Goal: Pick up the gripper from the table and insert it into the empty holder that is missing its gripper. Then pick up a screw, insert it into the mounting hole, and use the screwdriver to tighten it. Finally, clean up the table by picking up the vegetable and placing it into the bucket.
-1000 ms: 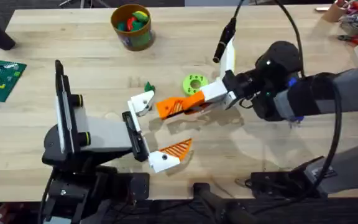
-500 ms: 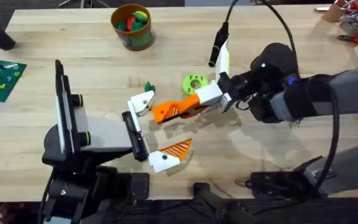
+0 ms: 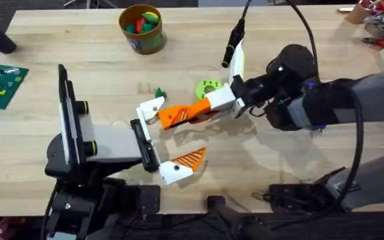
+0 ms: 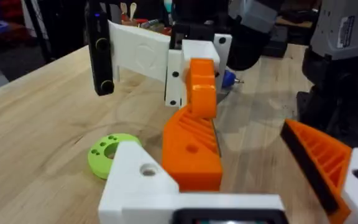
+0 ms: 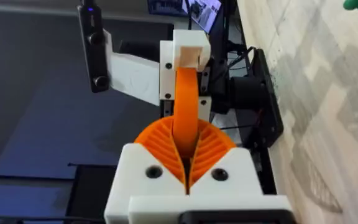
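From overhead, my right gripper (image 3: pixel 209 110) is clamped on the gripper (image 3: pixel 179 115), an orange ribbed finger whose tip nearly touches the empty holder (image 3: pixel 151 109) on my left gripper (image 3: pixel 160 139), which stands wide open and grips nothing. In the left wrist view, the orange piece (image 4: pixel 191 146) sits just beside the white bracket (image 4: pixel 143 180), so I should square it before pushing in. In the right wrist view, my pads (image 5: pixel 160 146) pinch it edge-on; I judge slow, straight travel best.

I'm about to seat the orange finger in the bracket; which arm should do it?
Right. Its end effector already grips the orange finger right beside the empty white bracket on the left arm.
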### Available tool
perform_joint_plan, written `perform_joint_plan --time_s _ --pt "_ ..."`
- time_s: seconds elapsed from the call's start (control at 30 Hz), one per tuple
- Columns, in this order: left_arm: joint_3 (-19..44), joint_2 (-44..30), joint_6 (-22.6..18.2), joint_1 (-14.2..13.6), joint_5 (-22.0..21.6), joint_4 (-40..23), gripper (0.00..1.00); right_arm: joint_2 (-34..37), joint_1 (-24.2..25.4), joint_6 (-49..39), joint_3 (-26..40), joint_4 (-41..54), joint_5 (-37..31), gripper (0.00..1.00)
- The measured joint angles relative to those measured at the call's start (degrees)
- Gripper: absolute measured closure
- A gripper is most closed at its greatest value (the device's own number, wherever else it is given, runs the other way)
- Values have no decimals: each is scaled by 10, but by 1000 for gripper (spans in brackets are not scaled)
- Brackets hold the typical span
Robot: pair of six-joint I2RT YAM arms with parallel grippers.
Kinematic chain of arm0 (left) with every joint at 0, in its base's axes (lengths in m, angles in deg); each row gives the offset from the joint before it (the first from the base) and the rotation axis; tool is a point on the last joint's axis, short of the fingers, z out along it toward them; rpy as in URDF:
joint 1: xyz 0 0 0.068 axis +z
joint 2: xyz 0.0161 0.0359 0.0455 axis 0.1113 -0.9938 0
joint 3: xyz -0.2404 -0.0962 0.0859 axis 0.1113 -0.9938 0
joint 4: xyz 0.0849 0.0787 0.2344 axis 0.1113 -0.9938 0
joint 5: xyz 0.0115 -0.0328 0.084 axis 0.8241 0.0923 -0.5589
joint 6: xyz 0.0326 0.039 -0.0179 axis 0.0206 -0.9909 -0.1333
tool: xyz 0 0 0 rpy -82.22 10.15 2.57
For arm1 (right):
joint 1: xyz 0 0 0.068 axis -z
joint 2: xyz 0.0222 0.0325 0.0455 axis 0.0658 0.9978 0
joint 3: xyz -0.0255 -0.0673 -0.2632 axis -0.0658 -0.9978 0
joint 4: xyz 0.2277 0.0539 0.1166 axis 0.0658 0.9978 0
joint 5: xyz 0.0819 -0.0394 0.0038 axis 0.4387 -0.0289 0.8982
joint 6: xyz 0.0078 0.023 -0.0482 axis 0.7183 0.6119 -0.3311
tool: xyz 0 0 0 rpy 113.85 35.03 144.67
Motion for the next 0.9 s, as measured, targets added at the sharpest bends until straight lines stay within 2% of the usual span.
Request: perform_joint_plan --time_s 0.2,0.9 --pt "0 0 0 0 0 0 18 0 -2 -8 0 27 -4 981" --pt "0 0 0 0 0 0 15 0 -16 -44 1 28 -33 982"
